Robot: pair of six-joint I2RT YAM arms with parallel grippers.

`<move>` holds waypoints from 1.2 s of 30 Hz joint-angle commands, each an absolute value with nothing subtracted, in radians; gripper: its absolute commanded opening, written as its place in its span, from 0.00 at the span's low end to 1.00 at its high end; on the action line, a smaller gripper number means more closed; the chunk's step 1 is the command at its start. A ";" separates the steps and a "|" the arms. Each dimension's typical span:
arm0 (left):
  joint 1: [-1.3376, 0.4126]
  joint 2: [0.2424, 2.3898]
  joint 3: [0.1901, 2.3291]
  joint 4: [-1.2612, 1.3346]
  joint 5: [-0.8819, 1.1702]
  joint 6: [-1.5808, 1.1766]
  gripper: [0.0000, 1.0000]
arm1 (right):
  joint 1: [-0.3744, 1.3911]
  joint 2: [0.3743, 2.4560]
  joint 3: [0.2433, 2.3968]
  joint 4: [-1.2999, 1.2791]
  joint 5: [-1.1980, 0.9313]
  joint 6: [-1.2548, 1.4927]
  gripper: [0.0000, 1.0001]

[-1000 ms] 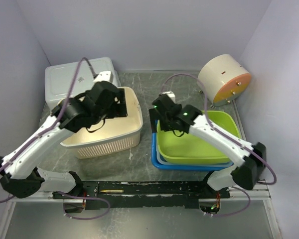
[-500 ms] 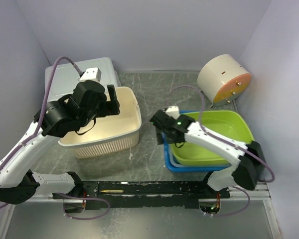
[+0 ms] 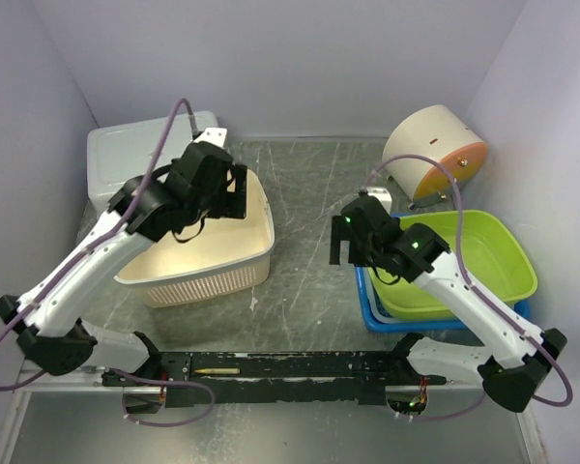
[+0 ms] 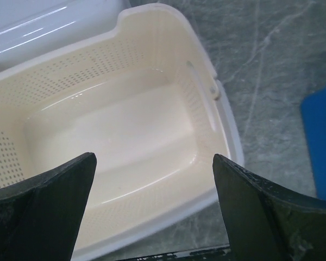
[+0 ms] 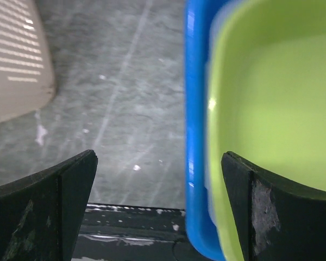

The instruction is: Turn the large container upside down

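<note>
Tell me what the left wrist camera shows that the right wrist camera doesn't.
Only the left wrist view shows the inside of the cream basket and the grey lidded box beyond it. Only the right wrist view shows the green tub sitting in the blue tub. Both show the marbled table, part of the cream basket and an edge of the blue tub.

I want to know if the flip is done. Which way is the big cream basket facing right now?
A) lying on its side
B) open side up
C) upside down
B: both the top view and the left wrist view look straight down into the hollow inside of the cream basket, with its smooth floor showing, so its opening faces up.
</note>
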State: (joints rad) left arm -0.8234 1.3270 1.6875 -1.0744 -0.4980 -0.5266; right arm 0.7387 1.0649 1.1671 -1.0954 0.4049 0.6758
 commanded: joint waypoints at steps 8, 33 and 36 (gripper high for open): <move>-0.590 1.499 1.749 -1.063 -0.335 -0.399 0.98 | 0.768 1.155 1.272 -0.858 0.242 0.568 1.00; -0.848 1.865 1.852 -0.886 -0.266 -0.701 0.48 | 0.767 0.952 1.188 -0.940 0.345 0.641 1.00; -0.881 1.852 1.845 -0.871 -0.236 -0.732 0.23 | 0.767 0.940 1.195 -0.934 0.349 0.634 1.00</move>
State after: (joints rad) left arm -0.8303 1.8645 1.8057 -0.9257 -0.2695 -0.6823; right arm 0.7635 0.9630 1.1893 -0.9199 0.3225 0.6281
